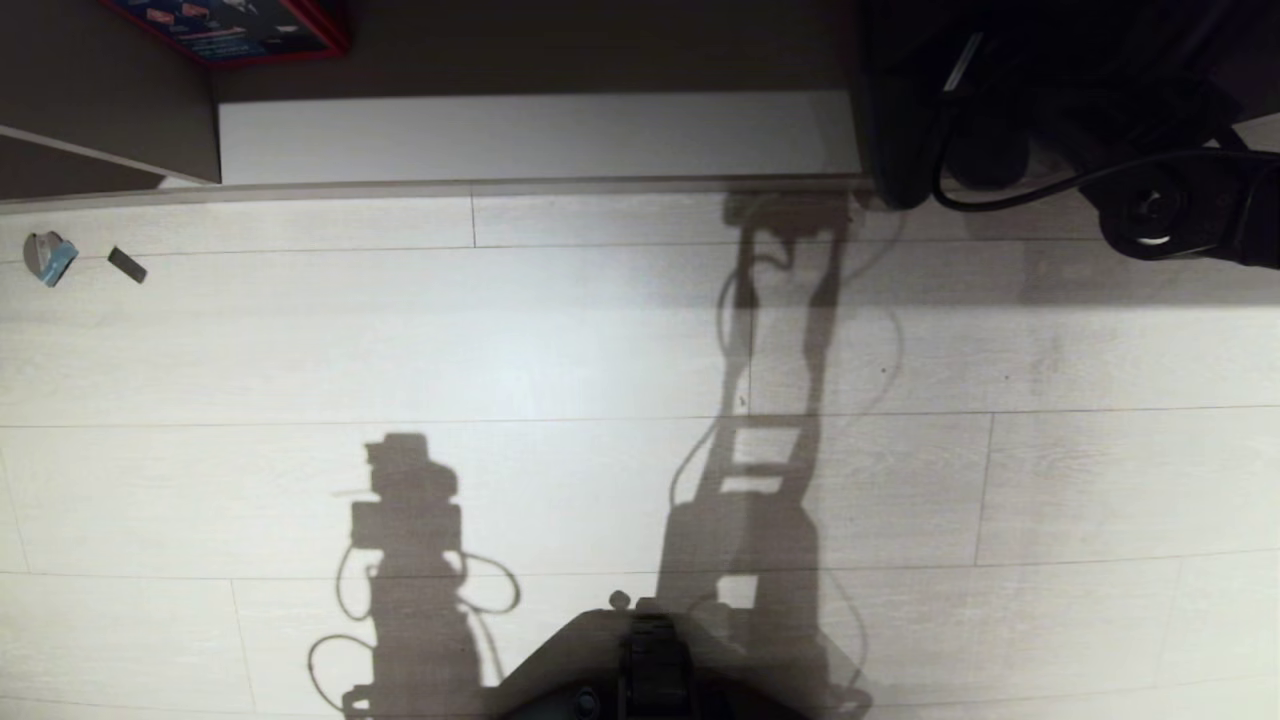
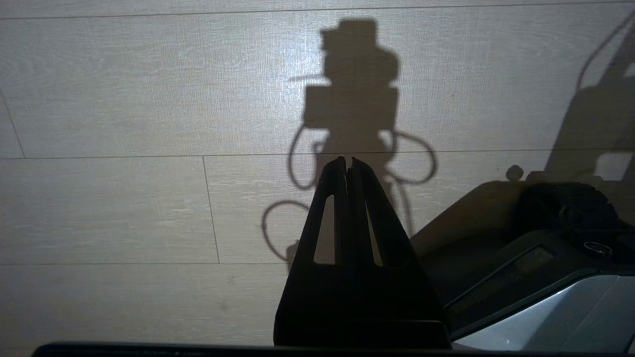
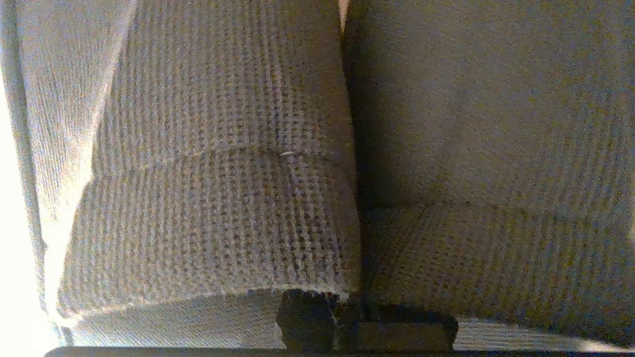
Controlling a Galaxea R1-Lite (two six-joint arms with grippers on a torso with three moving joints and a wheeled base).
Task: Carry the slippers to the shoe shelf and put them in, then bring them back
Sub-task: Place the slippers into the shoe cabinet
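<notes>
Filling the right wrist view, the slippers [image 3: 223, 198] hide their clamping right gripper [image 3: 347, 317] — left gripper [image 2: 347, 163] closed.

No text, brand, number or sign could be read anywhere. The only print stood on a red-edged dark box [image 1: 235, 28] at the far left of the head view, above the shelf panel, and its lettering was too small to make out.

Pale plank floor [image 1: 560, 330] (wood-grain) bears a small blue-grey scrap [image 1: 47, 257] beside a dark strip [image 1: 127, 265], apart.
</notes>
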